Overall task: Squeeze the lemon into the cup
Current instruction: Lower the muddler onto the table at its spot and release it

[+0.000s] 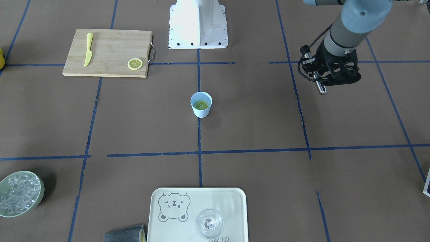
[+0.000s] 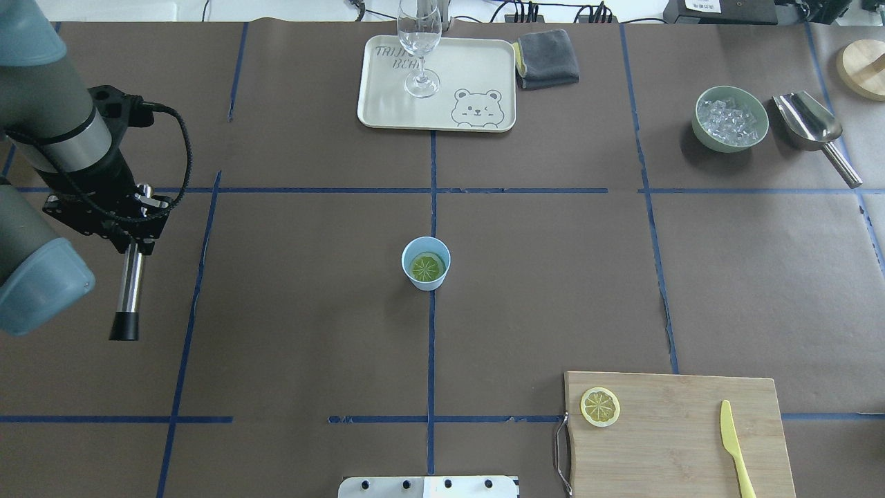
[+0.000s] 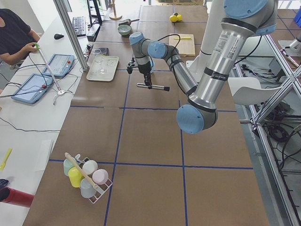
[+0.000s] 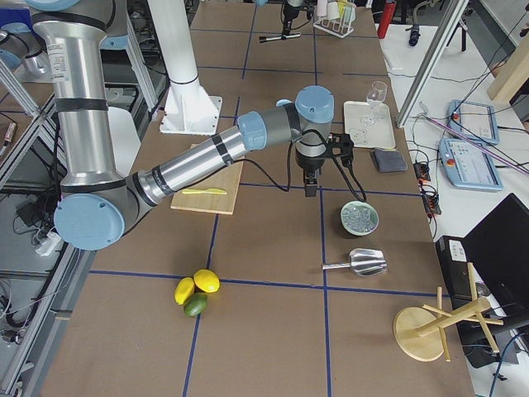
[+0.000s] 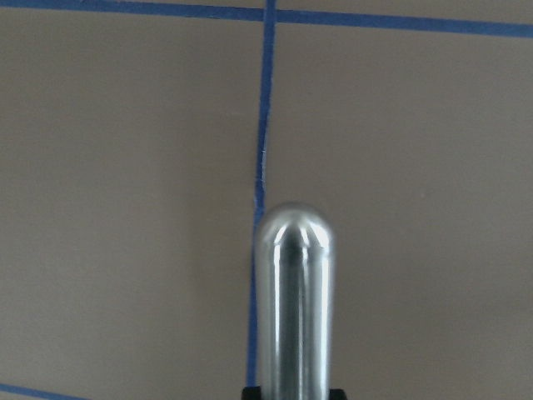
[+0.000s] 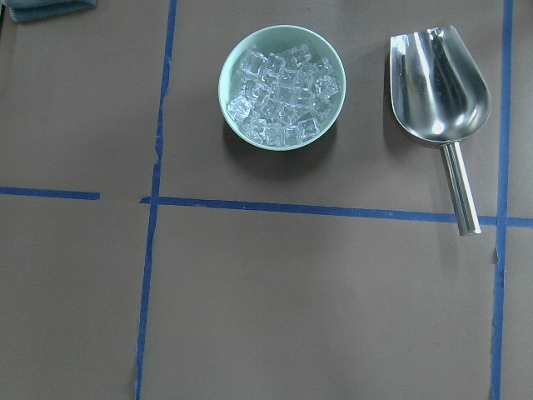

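Note:
The light-blue cup (image 2: pixel 433 283) stands at the table's middle, also in the front view (image 1: pixel 201 113). One lime slice (image 2: pixel 426 265) lies flat inside it (image 1: pixel 201 105). A lemon slice (image 2: pixel 599 406) lies on the wooden cutting board (image 2: pixel 677 443). My left gripper (image 2: pixel 140 232) hangs far left of the cup, shut on a steel rod with a black tip (image 2: pixel 129 290); the rod's rounded end fills the left wrist view (image 5: pixel 293 308). My right gripper (image 4: pixel 310 178) shows only in the right side view, high near the ice bowl; I cannot tell whether it is open or shut.
A yellow knife (image 2: pixel 734 446) lies on the board. A tray (image 2: pixel 387 111) with a clear stemmed glass (image 2: pixel 419 41) and a grey cloth (image 2: pixel 547 59) sit at the far edge. A green bowl of ice (image 6: pixel 281 86) and a steel scoop (image 6: pixel 441 92) lie below my right wrist.

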`<state>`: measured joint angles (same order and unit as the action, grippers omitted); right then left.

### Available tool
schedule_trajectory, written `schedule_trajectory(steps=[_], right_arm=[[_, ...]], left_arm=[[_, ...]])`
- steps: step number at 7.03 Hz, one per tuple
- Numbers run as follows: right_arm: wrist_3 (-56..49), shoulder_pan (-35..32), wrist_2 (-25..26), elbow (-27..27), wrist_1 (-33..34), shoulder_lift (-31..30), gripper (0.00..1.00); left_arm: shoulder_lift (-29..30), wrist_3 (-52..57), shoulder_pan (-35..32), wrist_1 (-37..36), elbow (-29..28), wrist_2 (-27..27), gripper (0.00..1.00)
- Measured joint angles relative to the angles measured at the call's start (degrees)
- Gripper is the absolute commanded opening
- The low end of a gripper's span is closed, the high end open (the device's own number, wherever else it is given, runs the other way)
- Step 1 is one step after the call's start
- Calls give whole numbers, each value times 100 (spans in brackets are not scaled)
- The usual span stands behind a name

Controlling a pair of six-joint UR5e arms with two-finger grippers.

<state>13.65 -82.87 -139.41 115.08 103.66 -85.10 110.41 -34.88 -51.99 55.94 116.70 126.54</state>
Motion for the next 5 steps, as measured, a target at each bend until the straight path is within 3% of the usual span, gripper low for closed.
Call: schedule_trajectory(steps=[2,5], right_arm=[[18,-1,13,115,4,37,100],[20,-1,59,144,-3,82,100]], left_arm=[[-438,870,-111,176,-366,248,0],[-683,978,-209,745,-1193,1031,0]])
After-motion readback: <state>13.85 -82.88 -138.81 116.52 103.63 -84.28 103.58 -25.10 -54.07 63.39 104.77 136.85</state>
